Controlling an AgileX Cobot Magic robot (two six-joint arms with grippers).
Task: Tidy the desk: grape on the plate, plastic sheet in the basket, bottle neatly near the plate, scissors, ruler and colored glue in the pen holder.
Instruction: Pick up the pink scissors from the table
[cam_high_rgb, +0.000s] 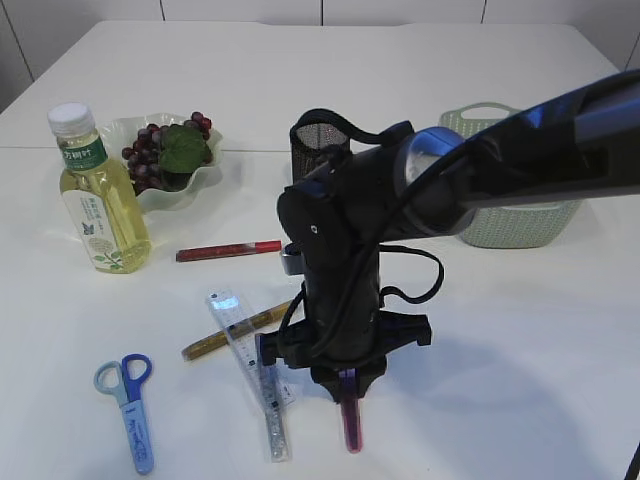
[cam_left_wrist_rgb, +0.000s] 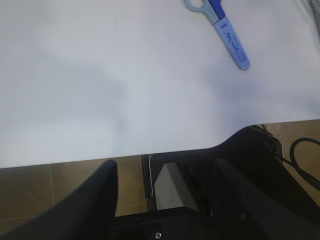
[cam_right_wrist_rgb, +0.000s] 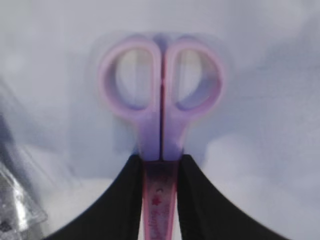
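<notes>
- Exterior view: right tool (cam_high_rgb: 349, 385) down at the counter (cam_high_rgb: 500, 330) front, clamped on pink scissors (cam_high_rgb: 351, 420), whose sheathed end pokes out below toward the near edge.
- Right wrist view: black fingers (cam_right_wrist_rgb: 125, 200) pressed against both sides of the pink sheath, lilac handles lying on the counter beyond.
- Left wrist view: left tool (cam_left_wrist_rgb: 165, 200) parted, holding nothing, hanging off the counter edge over the floor; blue scissors (cam_left_wrist_rgb: 222, 27) flat on the counter ahead.
- Ruler (cam_high_rgb: 250, 370) flat just left of the right tool, crossing a yellow glue stick (cam_high_rgb: 225, 335).
- Red glue stick (cam_high_rgb: 228, 250) farther back, near the bottle (cam_high_rgb: 98, 195).
- Bottle upright, just beside the plate (cam_high_rgb: 215, 175) bearing grapes (cam_high_rgb: 160, 150).
- Pen holder (cam_high_rgb: 315, 140) behind the arm; basket (cam_high_rgb: 500, 225) at right, partly hidden.
</notes>
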